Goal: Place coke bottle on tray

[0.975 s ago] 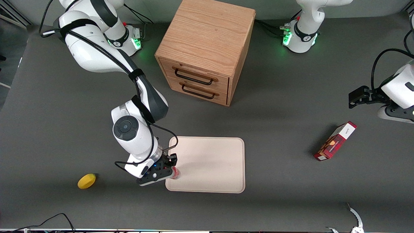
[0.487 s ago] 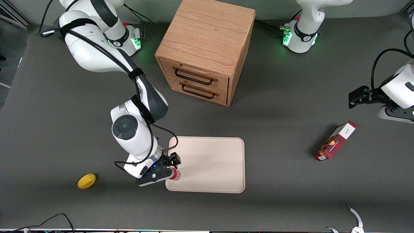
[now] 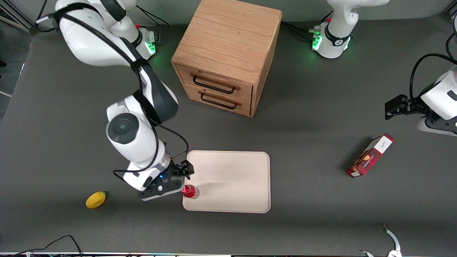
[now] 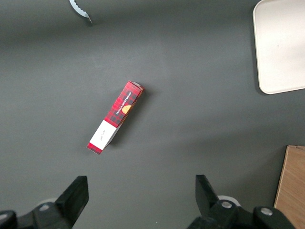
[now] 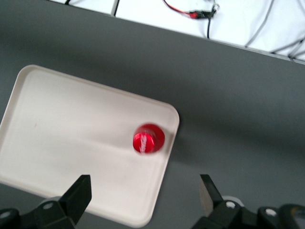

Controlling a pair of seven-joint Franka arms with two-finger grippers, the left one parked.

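Observation:
The coke bottle [image 3: 189,191] stands upright on the tray [image 3: 235,182], close to the tray's corner nearest the front camera at the working arm's end. From above I see its red cap [image 5: 148,139] just inside the tray's [image 5: 71,129] rounded rim. My right gripper [image 3: 184,177] hangs open above that tray edge, a little off the bottle toward the working arm's end. Nothing sits between the gripper's [image 5: 144,191] two dark fingers, and it does not touch the bottle.
A wooden two-drawer cabinet [image 3: 228,53] stands farther from the front camera than the tray. A yellow lemon [image 3: 95,199] lies toward the working arm's end. A red carton [image 3: 370,155] lies toward the parked arm's end, as the red carton [image 4: 116,117] shows in the left wrist view.
The gripper has opened and let go of the coke bottle, then lifted and drawn back toward the working arm's end. The bottle stays standing on the tray.

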